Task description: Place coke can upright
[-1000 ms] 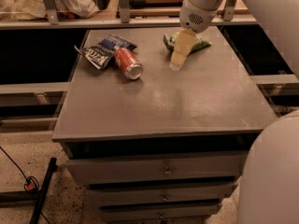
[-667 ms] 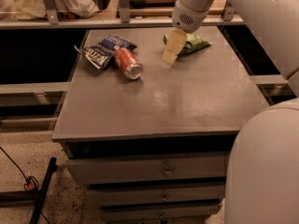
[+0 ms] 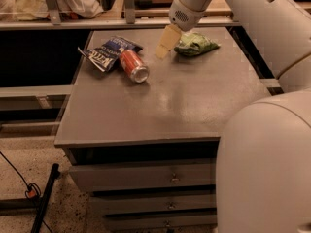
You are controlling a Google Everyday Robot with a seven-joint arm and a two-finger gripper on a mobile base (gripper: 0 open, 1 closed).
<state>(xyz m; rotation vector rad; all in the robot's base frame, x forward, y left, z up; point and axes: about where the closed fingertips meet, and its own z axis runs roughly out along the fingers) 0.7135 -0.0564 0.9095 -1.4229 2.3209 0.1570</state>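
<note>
The coke can (image 3: 133, 65) is red with a silver end and lies on its side on the grey table top (image 3: 184, 101), left of centre, its silver end facing front right. My gripper (image 3: 164, 44) hangs from the white arm above the far part of the table, to the right of the can and apart from it, with nothing in it that I can see.
A dark blue chip bag (image 3: 108, 52) lies just behind and left of the can, touching it. A green snack bag (image 3: 194, 43) lies at the far right, right of the gripper. The robot's white body (image 3: 267, 169) fills the lower right. Drawers sit below the table top.
My gripper has moved left across the back of the table, away from the green bag and toward the can. The can and bags have not moved.
</note>
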